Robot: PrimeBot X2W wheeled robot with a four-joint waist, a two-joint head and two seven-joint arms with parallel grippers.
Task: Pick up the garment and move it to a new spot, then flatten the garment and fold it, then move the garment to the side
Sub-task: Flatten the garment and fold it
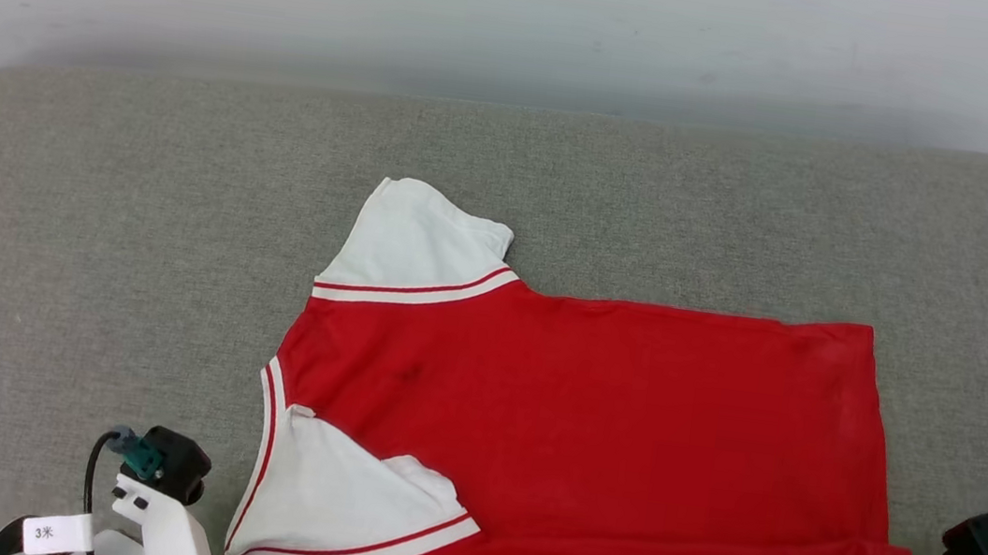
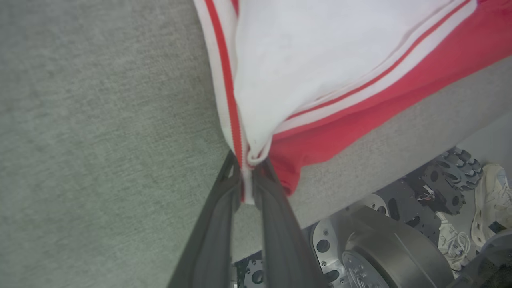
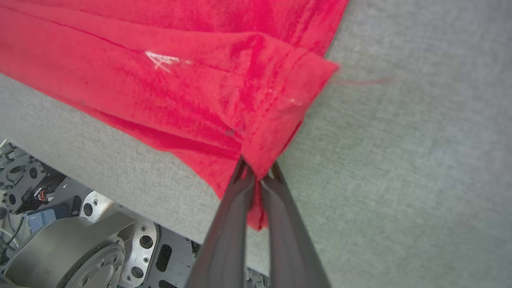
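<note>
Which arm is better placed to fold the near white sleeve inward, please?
Left: the left gripper is shut on the trim beside that sleeve; the right gripper pinches the red hem corner.

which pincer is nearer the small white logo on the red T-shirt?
Right. Right pincer grips the red T-shirt near the small white logo; left pincer clamps striped trim at the opposite end.

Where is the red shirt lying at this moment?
In the head view the garment lies spread on the grey cushion, at its near edge; the jaws of the left gripper and right gripper pinch its near corners.
</note>
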